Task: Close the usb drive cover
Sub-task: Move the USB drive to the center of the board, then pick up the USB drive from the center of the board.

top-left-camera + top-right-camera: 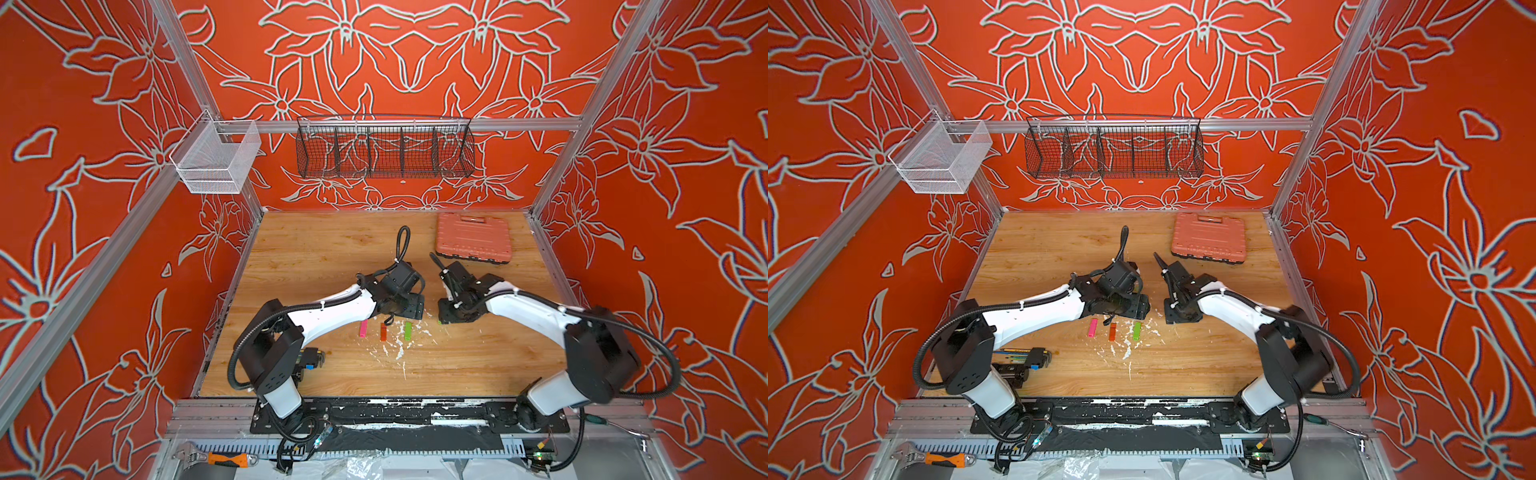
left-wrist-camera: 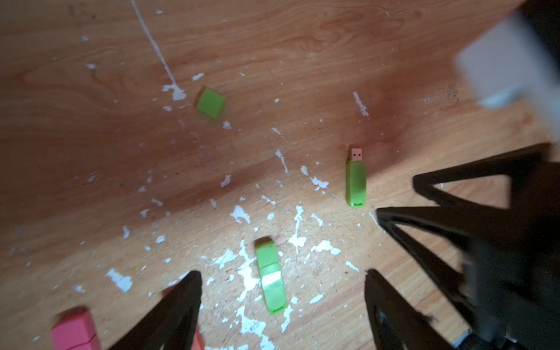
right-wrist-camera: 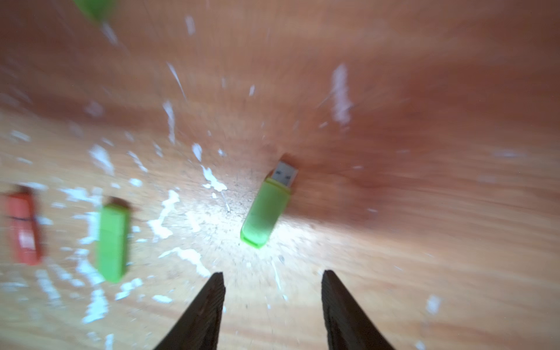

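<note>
**Operator:** Where is the task's thing located, and how are the grippers set?

**Technician:** The uncapped green drive (image 3: pixel 266 209) is found lying flat on the table (image 3: pixel 424 242), with its metal connector (image 3: pixel 285 175) exposed. The loose green cap (image 2: pixel 211 103) is seen on the table well apart from it. The right gripper (image 3: pixel 272 272) is held open and empty. The left gripper (image 2: pixel 282 272) is likewise spread wide with nothing clamped, although a capped green drive (image 2: pixel 271 278) lies on the table in line with its gap.

**Operator:** Which relation governs the coming move?

**Technician:** In the right wrist view, the uncapped green drive is placed just ahead of the fingertips, near the line of the gap. Its long axis is slanted to that line rather than set along it, and the connector end is turned away from the gripper. The right arm is therefore judged the nearer to the drive body. The cap is shown ahead of the left gripper, beyond the capped green drive, so it is judged better reached by the left arm.

**Operator:** What is called for next?

**Technician:** A wrist turn is probably required, so that the body can be clamped across its narrow sides. The pink drive (image 2: pixel 75 330) and the orange drive (image 3: pixel 24 230) appear already covered and should be left untouched.
</note>
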### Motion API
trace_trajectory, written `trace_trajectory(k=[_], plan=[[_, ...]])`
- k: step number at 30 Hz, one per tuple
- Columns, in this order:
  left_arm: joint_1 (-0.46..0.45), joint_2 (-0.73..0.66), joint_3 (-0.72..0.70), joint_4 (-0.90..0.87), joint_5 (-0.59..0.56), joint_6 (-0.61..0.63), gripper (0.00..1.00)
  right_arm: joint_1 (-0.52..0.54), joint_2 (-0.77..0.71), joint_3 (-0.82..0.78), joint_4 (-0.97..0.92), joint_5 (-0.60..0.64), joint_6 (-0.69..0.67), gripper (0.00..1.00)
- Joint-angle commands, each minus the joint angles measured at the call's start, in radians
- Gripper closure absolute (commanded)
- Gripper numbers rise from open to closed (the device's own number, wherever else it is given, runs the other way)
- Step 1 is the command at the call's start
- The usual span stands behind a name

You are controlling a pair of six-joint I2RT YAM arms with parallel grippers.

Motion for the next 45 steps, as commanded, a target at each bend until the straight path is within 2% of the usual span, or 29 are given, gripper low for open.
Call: trace_trajectory(k=[1, 3, 5, 9, 15, 26, 37, 45], plan=[[-0.024, 0.075, 0.074, 0.002, 0.054, 0.029, 0.19, -0.078, -0.193, 0.019, -0.086, 0.119, 0.014, 0.42], [-0.049, 0.139, 0.138, -0.010, 0.042, 0.020, 0.20, -0.141, -0.282, 0.010, -0.107, 0.131, -0.004, 0.39], [-0.063, 0.219, 0.233, -0.068, 0.037, 0.008, 0.24, -0.184, -0.336, 0.002, -0.130, 0.146, -0.018, 0.38], [-0.097, 0.317, 0.362, -0.149, -0.009, 0.029, 0.33, -0.205, -0.395, -0.042, -0.122, 0.126, -0.025, 0.37], [-0.145, 0.460, 0.546, -0.328, -0.093, 0.095, 0.38, -0.220, -0.419, -0.104, -0.079, 0.074, -0.029, 0.37], [-0.147, 0.547, 0.590, -0.340, -0.071, 0.084, 0.44, -0.231, -0.434, -0.123, -0.031, 0.045, -0.029, 0.36], [-0.146, 0.607, 0.637, -0.355, -0.091, 0.071, 0.51, -0.240, -0.499, -0.111, -0.093, 0.093, -0.046, 0.36], [-0.146, 0.618, 0.638, -0.384, -0.089, 0.071, 0.73, -0.246, -0.543, -0.092, -0.152, 0.124, -0.060, 0.36]])
